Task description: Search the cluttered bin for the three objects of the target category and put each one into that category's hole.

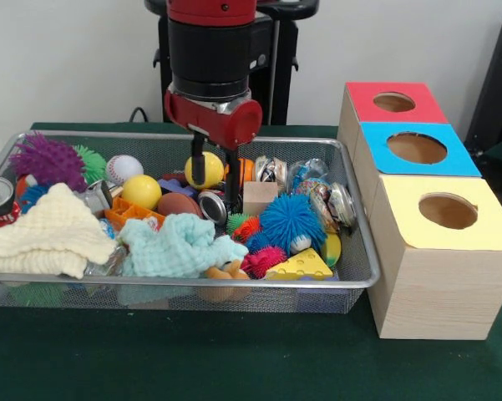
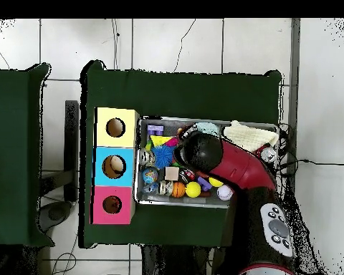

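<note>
My gripper (image 1: 215,197) hangs open above the wire mesh bin (image 1: 357,276), its two black fingers (image 1: 198,167) apart and holding nothing. A yellow ball (image 1: 209,170) shows just behind and between them. A small silver can (image 1: 213,205) lies at the tips and a wooden block (image 1: 259,198) sits just to the right. Right of the bin stand three wooden boxes with holes: red-topped (image 1: 393,102), blue-topped (image 1: 417,148) and yellow-topped (image 1: 448,210). In the overhead view the arm's head (image 2: 202,152) covers the gripper.
The bin also holds a purple spiky ball (image 1: 48,160), a baseball (image 1: 123,168), another yellow ball (image 1: 141,191), cream cloth (image 1: 50,234), teal cloth (image 1: 180,245), a blue furry ball (image 1: 291,221), a cheese wedge (image 1: 299,266) and crushed cans (image 1: 271,170).
</note>
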You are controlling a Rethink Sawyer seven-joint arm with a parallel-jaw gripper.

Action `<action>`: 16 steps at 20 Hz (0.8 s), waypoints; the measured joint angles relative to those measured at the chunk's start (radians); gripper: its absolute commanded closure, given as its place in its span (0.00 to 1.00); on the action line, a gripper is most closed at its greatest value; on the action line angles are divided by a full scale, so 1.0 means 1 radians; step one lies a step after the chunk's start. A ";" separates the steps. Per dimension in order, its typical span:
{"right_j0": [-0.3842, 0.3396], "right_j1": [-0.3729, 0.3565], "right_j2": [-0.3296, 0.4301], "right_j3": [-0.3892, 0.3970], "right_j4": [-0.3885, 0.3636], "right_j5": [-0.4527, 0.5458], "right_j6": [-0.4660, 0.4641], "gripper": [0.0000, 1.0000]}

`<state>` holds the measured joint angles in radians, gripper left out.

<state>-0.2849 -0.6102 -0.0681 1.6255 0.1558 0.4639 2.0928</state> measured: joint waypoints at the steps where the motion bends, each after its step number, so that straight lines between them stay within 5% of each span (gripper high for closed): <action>1: 0.002 0.000 0.001 0.005 0.004 0.000 0.000 0.00; 16: 0.021 0.048 0.013 0.027 0.025 0.000 0.000 0.00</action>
<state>-0.2639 -0.5622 -0.0555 1.6527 0.1809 0.4639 2.0928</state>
